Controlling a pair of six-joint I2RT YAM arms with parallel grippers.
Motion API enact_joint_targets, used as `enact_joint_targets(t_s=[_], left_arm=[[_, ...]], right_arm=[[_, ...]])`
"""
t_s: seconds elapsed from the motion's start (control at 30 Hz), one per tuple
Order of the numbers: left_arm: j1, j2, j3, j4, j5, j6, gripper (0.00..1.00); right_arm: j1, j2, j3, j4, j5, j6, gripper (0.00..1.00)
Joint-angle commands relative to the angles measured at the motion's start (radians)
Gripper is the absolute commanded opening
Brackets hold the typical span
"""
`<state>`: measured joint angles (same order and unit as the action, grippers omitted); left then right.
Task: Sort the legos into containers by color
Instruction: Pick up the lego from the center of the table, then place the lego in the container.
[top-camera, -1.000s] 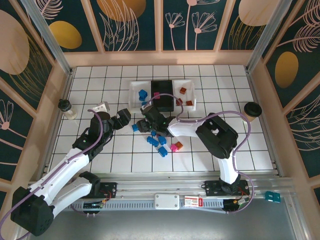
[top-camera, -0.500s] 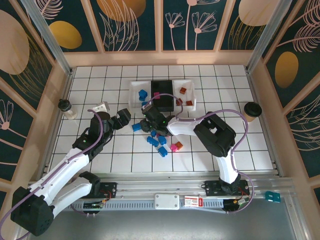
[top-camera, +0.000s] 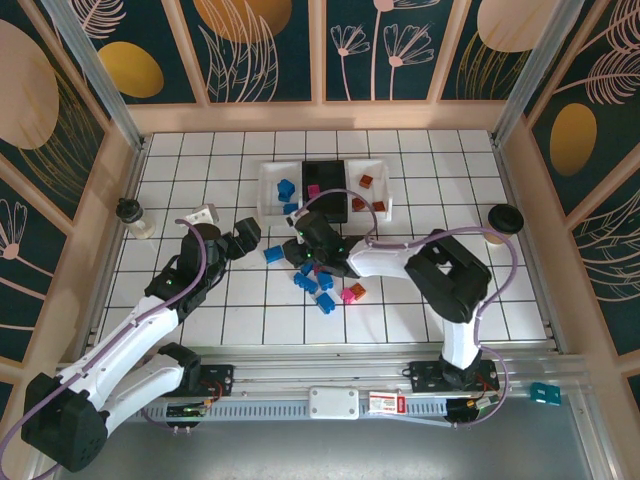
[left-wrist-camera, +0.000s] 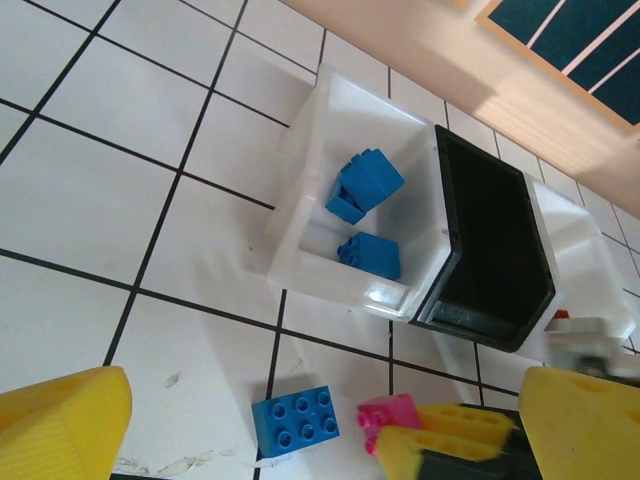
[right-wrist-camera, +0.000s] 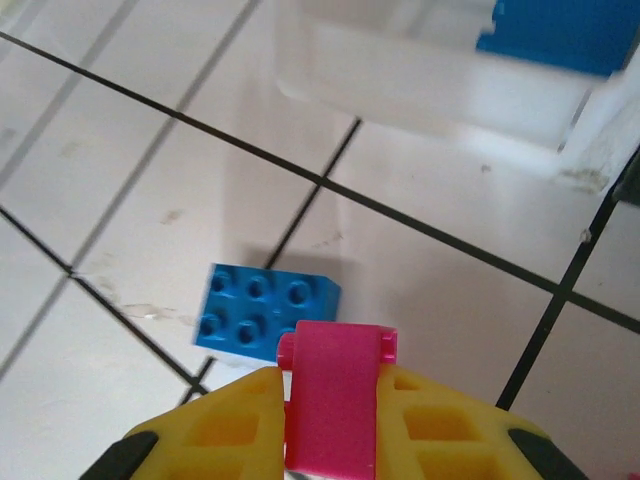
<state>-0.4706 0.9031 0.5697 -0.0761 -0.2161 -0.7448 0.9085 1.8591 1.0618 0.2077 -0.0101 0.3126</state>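
In the right wrist view my right gripper (right-wrist-camera: 335, 385) is shut on a magenta pink lego (right-wrist-camera: 335, 410), just above the tiles beside a loose blue lego (right-wrist-camera: 262, 305). From above, that gripper (top-camera: 305, 248) sits just in front of the containers: a white bin (top-camera: 268, 196) with blue legos (top-camera: 286, 187), a black bin (top-camera: 330, 172) with a pink one (top-camera: 313, 189), and a white bin (top-camera: 386, 190) with orange-brown ones (top-camera: 366, 181). My left gripper (top-camera: 247, 237) hovers open to the left. Its wrist view shows the blue lego (left-wrist-camera: 293, 421) and the held pink lego (left-wrist-camera: 388, 410).
Loose legos lie in front of the bins: blue ones (top-camera: 312, 283), a pink one (top-camera: 348, 295) and an orange-brown one (top-camera: 358, 290). A paper cup with a dark lid (top-camera: 503, 220) stands at the right. A small bottle (top-camera: 133, 216) stands at the left wall.
My right gripper's jaws have closed on the pink lego and its forearm has swung a little to the right. The left arm has not moved.
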Motion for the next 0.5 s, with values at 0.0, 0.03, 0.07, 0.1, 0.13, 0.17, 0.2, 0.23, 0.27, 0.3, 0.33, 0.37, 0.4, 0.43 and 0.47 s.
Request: enact_joint_targets(t_s=[0.0, 0.03, 0.07, 0.1, 0.13, 0.17, 0.2, 0.23, 0.27, 0.3, 0.33, 0.37, 0.4, 0.43, 0.47], left_arm=[[-0.002, 0.006, -0.017, -0.007, -0.016, 0.018, 0.99], [-0.002, 0.008, -0.019, -0.006, -0.015, 0.018, 0.99], [-0.002, 0.009, -0.021, -0.005, -0.015, 0.019, 0.99], [-0.002, 0.011, -0.023, -0.004, -0.015, 0.02, 0.99], [-0.002, 0.012, -0.025, -0.003, -0.014, 0.022, 0.99], [-0.002, 0.014, -0.027, -0.002, -0.014, 0.025, 0.99], [-0.002, 0.017, -0.027, -0.001, -0.014, 0.025, 0.99], [-0.002, 0.021, -0.028, 0.001, -0.013, 0.025, 0.99], [-0.002, 0.026, -0.029, 0.002, -0.011, 0.027, 0.99], [-0.002, 0.031, -0.031, 0.005, -0.009, 0.028, 0.99], [-0.002, 0.036, -0.031, 0.01, -0.006, 0.029, 0.99], [-0.002, 0.043, -0.034, 0.012, -0.003, 0.03, 0.99], [-0.002, 0.048, -0.036, 0.018, 0.003, 0.033, 0.99], [-0.002, 0.055, -0.039, 0.026, 0.013, 0.037, 0.99], [-0.002, 0.066, -0.038, 0.028, 0.019, 0.042, 0.99]], right_arm=[[-0.028, -0.129, -0.055, 0.097, -0.029, -0.002, 0.18], [-0.043, -0.164, -0.078, 0.104, -0.033, 0.004, 0.18], [-0.061, -0.19, -0.095, 0.107, -0.032, 0.008, 0.18], [-0.086, -0.22, -0.11, 0.103, -0.027, 0.011, 0.18], [-0.115, -0.245, -0.126, 0.096, -0.019, 0.013, 0.18], [-0.139, -0.263, -0.133, 0.086, -0.014, 0.016, 0.18], [-0.17, -0.278, -0.135, 0.073, -0.009, 0.016, 0.17], [-0.196, -0.284, -0.128, 0.057, -0.006, 0.013, 0.17], [-0.214, -0.281, -0.115, 0.039, 0.001, 0.009, 0.17], [-0.233, -0.272, -0.096, 0.016, 0.015, 0.005, 0.17], [-0.249, -0.254, -0.074, -0.004, 0.021, 0.001, 0.16], [-0.262, -0.233, -0.055, -0.012, 0.021, -0.002, 0.16], [-0.272, -0.207, -0.033, -0.025, 0.021, -0.004, 0.16], [-0.282, -0.173, 0.003, -0.039, 0.021, -0.012, 0.17], [-0.285, -0.143, 0.036, -0.056, 0.021, -0.021, 0.17]])
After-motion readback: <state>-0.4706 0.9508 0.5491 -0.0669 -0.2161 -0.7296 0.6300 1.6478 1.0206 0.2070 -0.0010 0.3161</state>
